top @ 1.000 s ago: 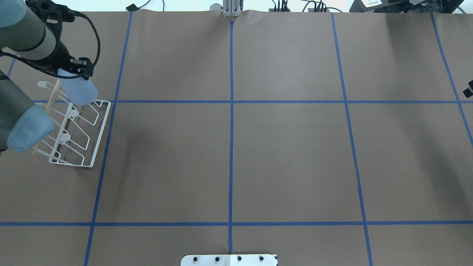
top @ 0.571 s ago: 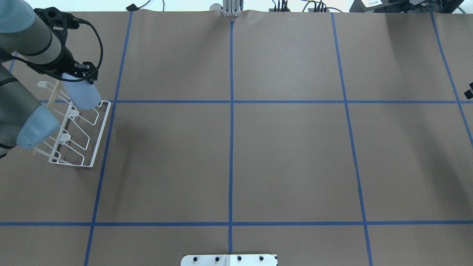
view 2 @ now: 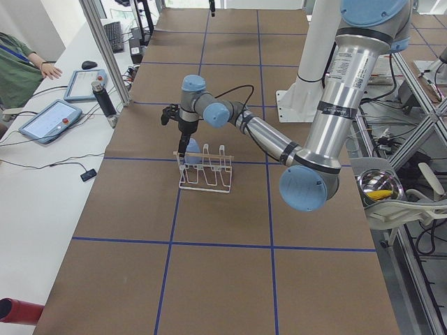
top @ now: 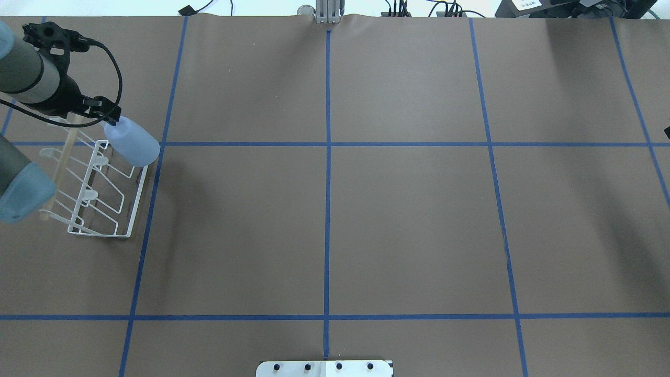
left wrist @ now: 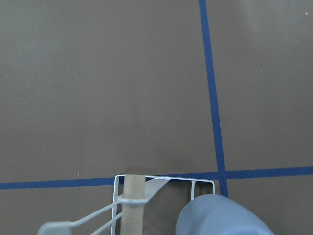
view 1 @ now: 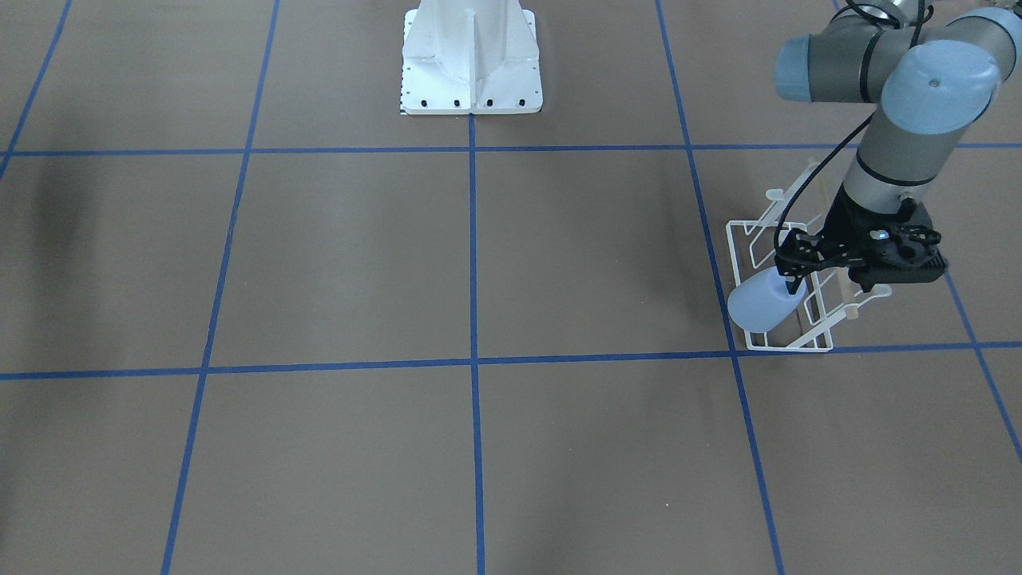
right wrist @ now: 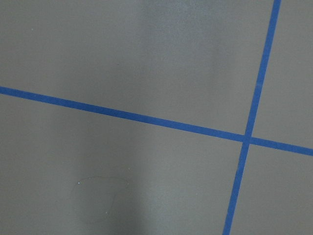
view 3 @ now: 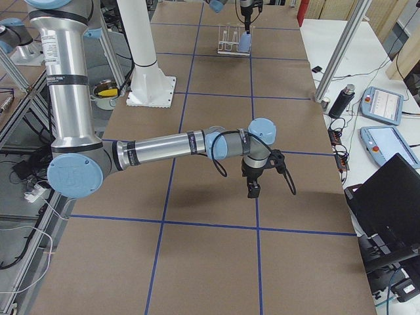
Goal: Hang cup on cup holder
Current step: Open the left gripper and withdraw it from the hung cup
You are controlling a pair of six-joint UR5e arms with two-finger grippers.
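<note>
One second changes plenty: the cup (top: 132, 148) now leans hard, with its rim swung out over the rack (top: 138, 199)'s upper right corner at the left edge of the overhead view. Earlier it hung closer to upright over the prongs. The left gripper (top: 109, 119) has let go of the cup and sits further up-left than before. My guess is it's resting on the rack now. The right gripper (view 3: 252, 190) idles far off, and I can't tell its fingers.

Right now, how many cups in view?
1. The cup is beside the open left gripper, tilted over the cup holder's far end, on the robot's left. None seem hidden.
</note>
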